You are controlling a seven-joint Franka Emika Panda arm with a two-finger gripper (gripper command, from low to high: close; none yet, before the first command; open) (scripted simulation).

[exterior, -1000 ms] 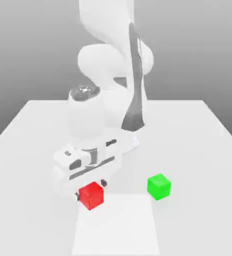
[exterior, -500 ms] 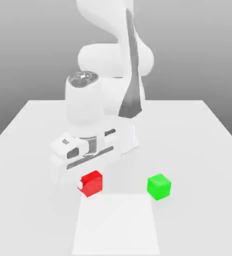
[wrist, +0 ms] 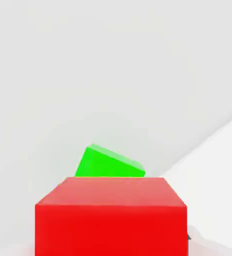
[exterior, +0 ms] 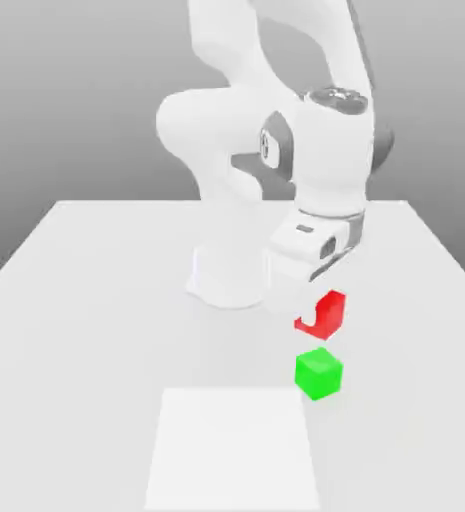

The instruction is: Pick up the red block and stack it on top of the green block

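1. While the green block rests on the pale table, the red block hangs above it in the exterior view, clamped in the gripper.
2. Gripper: one Panda hand, closed on the red block, whose near face is broad in the hand view.
3. Green block: flat on the table, turned at an angle to the red block in the hand view, and partly hidden behind it there.
4. Hazard, offset: releasing before the two are centred would likely leave the red block overhanging, then toppling.
5. Hazard, skew: the mismatch in angle, if uncorrected, could leave corners jutting and less footing.
6. Hazard, height: descending too far could press or shove the green block; letting go too high could make the red one bounce or slide off.
7. Hazard, approach: sideways travel while low might knock the green block away.
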